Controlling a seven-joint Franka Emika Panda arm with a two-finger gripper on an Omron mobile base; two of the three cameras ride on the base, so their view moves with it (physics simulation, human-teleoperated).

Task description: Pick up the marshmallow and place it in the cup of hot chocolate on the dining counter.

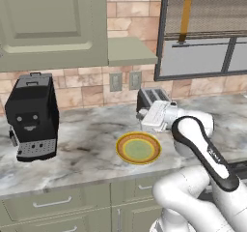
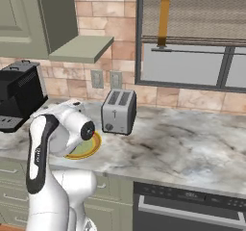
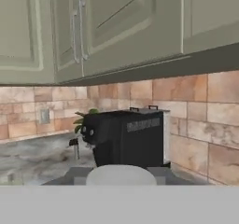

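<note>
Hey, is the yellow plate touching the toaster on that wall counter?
Apart. In the right base view a strip of bare marble separates the yellow plate from the toaster, which stands behind it and to its right.

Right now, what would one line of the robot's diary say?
facing: wall counter | seen: coffee machine, toaster, yellow plate | hand: aimed at coffee machine

We see a black coffee machine (image 3: 128, 136) near the centre, standing on a marble counter (image 3: 32, 155) that spreads toward eight o'clock. Green leaves of a plant (image 3: 84, 120) poke out at its nine o'clock side. Sage green wall cabinets (image 3: 93, 22) fill twelve o'clock, above a tan stone-tile backsplash (image 3: 205, 120) at three o'clock.
</note>
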